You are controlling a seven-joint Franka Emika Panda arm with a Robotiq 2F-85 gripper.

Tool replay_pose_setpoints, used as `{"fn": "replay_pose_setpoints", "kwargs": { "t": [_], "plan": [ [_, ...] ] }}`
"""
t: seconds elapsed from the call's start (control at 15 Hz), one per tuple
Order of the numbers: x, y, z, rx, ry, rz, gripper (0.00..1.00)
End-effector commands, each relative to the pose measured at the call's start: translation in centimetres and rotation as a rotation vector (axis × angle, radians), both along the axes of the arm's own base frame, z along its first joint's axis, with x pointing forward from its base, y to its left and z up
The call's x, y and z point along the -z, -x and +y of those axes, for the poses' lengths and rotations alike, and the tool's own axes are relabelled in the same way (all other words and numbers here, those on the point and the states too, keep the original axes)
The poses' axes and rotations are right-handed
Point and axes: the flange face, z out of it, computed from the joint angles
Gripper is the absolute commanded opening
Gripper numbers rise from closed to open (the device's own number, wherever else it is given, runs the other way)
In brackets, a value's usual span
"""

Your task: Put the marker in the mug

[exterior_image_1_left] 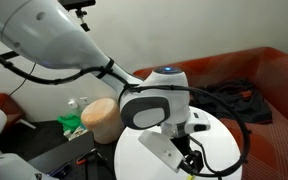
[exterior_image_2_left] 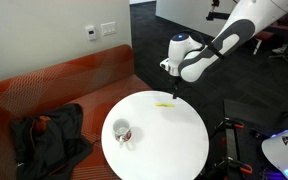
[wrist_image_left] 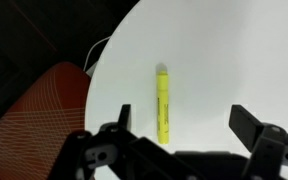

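The yellow-green marker (wrist_image_left: pixel 163 104) lies flat on the round white table (wrist_image_left: pixel 224 50); it also shows as a thin streak near the table's far edge in an exterior view (exterior_image_2_left: pixel 165 103). The white mug (exterior_image_2_left: pixel 120 131) with a red print stands on the table's other side, well apart from the marker. My gripper (wrist_image_left: pixel 182 122) hangs above the marker with its jaws open and empty; the marker lies between the fingers, closer to the left one. In an exterior view the gripper (exterior_image_2_left: pixel 174 90) is just above the table's edge. The mug is hidden in the wrist view.
A red-orange sofa (exterior_image_2_left: pixel 59 85) with dark clothing (exterior_image_2_left: pixel 49 135) stands behind the table. A tan cylindrical stool (exterior_image_1_left: pixel 100 118) stands beside the table. The arm (exterior_image_1_left: pixel 149 105) covers much of the tabletop in that exterior view. Dark floor surrounds the table.
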Motion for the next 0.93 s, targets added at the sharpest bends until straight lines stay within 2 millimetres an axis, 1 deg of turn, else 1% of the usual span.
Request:
{"fn": "replay_pose_setpoints", "kwargs": {
  "t": [0.0, 0.2, 0.87],
  "plan": [
    [0.3, -0.2, -0.1, 0.0, 0.0, 0.003, 1.0],
    [0.5, -0.7, -0.4, -0.007, -0.007, -0.014, 1.0],
    [5.2, -0.8, -0.3, -0.087, -0.042, -0.072, 1.0]
  ]
}}
